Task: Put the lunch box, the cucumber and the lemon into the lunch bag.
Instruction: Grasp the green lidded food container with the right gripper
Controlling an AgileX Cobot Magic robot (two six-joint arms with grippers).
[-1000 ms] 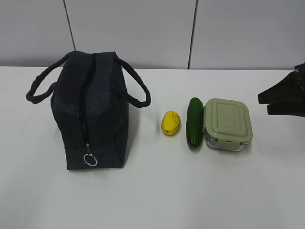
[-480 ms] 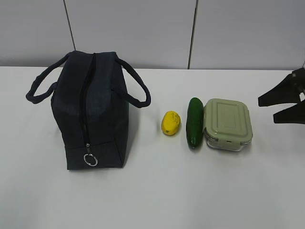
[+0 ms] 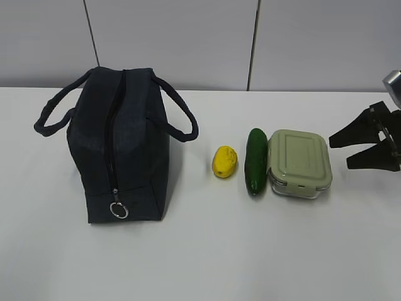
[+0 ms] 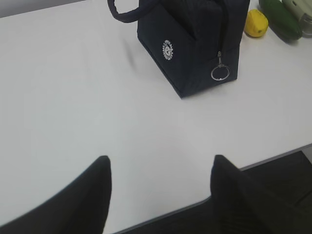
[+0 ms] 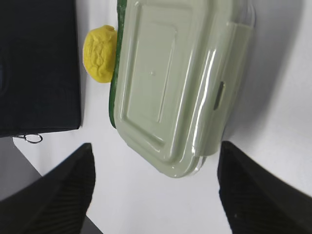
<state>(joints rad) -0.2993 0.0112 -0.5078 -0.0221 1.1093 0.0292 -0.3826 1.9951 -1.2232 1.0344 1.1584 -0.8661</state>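
The navy lunch bag (image 3: 119, 144) stands on the left of the white table, its zipper closed and the ring pull (image 3: 119, 210) hanging at the near end. To its right lie the yellow lemon (image 3: 224, 161), the dark green cucumber (image 3: 255, 160) and the lunch box (image 3: 299, 163) with its sage-green lid, side by side. My right gripper (image 3: 339, 153) hovers open just right of the lunch box (image 5: 170, 83), with nothing between its fingers (image 5: 156, 145). My left gripper (image 4: 161, 158) is open and empty over the table's near edge, well short of the bag (image 4: 195, 44).
A grey panelled wall runs behind the table. The table's front edge (image 4: 263, 158) shows in the left wrist view, with dark floor beyond. The bag's two loop handles (image 3: 178, 116) flop out to either side.
My right gripper has opened wider and moved left, closer to the lunch box. The bag, lemon, cucumber and lunch box have not moved.
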